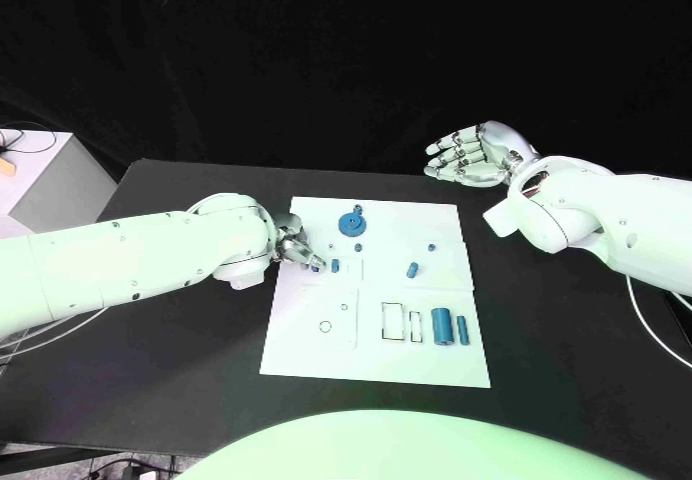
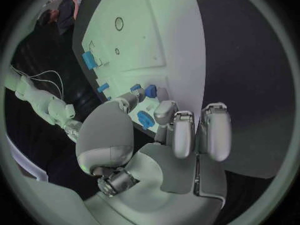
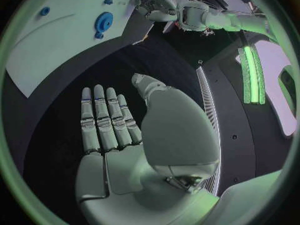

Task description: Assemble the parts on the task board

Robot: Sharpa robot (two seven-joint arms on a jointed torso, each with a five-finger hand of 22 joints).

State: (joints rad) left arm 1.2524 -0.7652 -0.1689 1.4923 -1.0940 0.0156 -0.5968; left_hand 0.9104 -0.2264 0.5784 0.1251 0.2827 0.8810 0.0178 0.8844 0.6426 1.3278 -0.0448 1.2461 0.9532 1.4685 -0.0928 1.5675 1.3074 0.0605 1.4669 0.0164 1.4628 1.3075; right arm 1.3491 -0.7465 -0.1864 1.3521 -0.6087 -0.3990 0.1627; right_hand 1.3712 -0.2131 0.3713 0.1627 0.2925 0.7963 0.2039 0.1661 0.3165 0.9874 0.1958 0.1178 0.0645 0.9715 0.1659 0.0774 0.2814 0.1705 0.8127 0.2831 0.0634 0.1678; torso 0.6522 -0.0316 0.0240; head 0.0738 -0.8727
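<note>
Left hand [image 1: 293,250] sits at the task board's [image 1: 433,360] left edge, fingertips at a small blue part [image 1: 333,266]; whether I grip it, I cannot tell; right hand [image 1: 469,155] open, well clear; I should seat it squarely.

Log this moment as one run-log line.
left hand: fingers on small blue part at task board left edge | right hand: open, raised beyond board | blue gear: on board

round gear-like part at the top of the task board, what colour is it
Blue gear-like part, clearest in the head view.
</note>
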